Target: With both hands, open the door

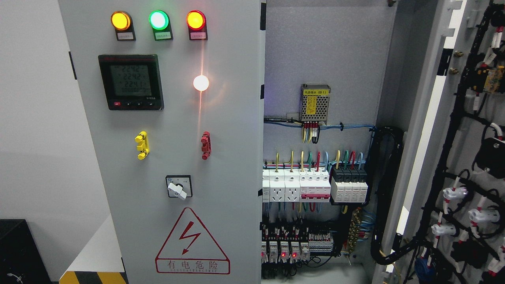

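White wall (35, 138) left; black box (17, 252) lower left corner.

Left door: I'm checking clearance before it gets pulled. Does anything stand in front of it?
Nothing visible does. The left door is shut, its face unblocked; the right door already stands open. Neither robot hand is in view.

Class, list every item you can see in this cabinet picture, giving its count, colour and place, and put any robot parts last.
Left door: one, grey, closed.
Right door: one, grey, swung open, wiring on its inside.
Lamps: three, amber, green, red, top of left door.
Meter: one, black, below the lamps.
Handles: two, yellow and red, mid left door.
Switch: one, white knob, below the handles.
Warning triangle: one, red, bottom of left door.
Breakers: a row, white, inside cabinet.
Robot hands: none in view.
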